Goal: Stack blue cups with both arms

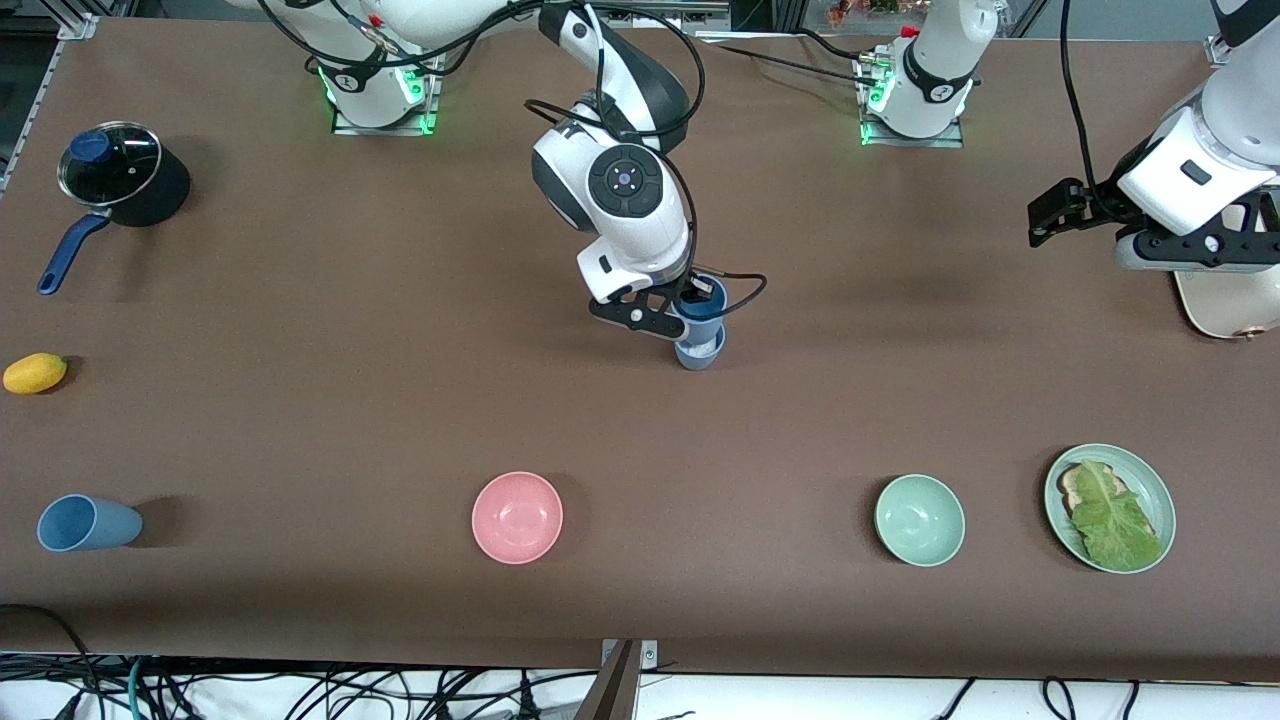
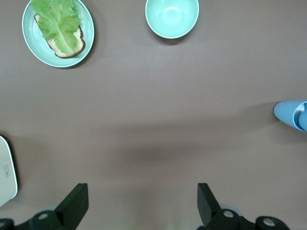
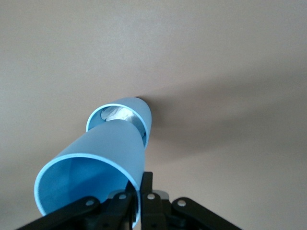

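Right hand [image 1: 697,303] pinching 1 blue cup [image 1: 703,308] over the standing cup [image 1: 699,350]; left hand [image 2: 139,201] spread, waiting.

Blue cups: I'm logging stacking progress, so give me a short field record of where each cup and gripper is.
held cup: blue cup gripped at its rim by the right gripper, bottom entering the cup below
standing cup: greyer blue cup upright mid-table, something whitish inside
third cup: blue cup on its side at the right arm's end, in line with the pink bowl
left gripper: left gripper open, waiting over bare table at the left arm's end
stack: not yet seated
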You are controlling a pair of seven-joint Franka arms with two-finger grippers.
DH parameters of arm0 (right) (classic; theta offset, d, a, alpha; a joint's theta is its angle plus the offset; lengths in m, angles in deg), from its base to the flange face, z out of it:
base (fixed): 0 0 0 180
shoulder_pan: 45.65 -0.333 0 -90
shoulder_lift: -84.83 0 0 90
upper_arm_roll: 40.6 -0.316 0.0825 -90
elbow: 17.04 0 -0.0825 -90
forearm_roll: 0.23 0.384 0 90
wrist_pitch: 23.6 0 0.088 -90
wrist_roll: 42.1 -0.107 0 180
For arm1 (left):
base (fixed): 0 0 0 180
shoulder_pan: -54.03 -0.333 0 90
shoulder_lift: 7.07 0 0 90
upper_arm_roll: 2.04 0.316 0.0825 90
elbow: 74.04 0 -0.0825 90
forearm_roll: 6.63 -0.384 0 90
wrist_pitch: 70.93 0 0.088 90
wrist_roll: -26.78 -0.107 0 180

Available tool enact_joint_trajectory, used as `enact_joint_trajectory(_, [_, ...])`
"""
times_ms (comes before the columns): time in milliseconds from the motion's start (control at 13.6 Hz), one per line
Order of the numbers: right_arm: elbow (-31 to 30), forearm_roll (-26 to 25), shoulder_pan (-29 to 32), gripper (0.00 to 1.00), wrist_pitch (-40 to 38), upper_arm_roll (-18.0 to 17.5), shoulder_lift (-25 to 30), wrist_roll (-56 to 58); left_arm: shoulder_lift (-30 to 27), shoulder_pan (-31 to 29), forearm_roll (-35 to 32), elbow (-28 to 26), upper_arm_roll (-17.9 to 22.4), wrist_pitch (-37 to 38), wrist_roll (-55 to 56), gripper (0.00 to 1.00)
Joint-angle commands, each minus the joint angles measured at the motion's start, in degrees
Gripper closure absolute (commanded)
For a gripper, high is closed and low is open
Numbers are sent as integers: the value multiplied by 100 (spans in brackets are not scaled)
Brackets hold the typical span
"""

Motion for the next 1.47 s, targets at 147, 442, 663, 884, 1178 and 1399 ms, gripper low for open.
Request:
enact_joint_trajectory(147, [239,-67,-9,83,-30,55,-39,-67,35,-66,69,156,25,180,-70,0])
enact_joint_trajectory(442, [55,12,271,28,-109,38,364,21,35,-66,87,156,17,171,-70,0])
enact_joint_trajectory(663, [-690,3,833,0,-249,-190,1154,467,35,-66,122,156,17,171,-70,0])
enact_joint_trajectory(884, [-1315,21,1587,0,-994,-243,1945,1704,27,-66,122,156,17,171,-70,0])
enact_joint_trajectory(1178, [-2370,38,2976,0,-1296,-296,3123,3155,26,-66,122,156,-10,189,-43,0])
enact_joint_trajectory(1399, [-2521,30,3768,0,-1970,-296,3608,4508,26,-66,131,156,-18,180,-17,0])
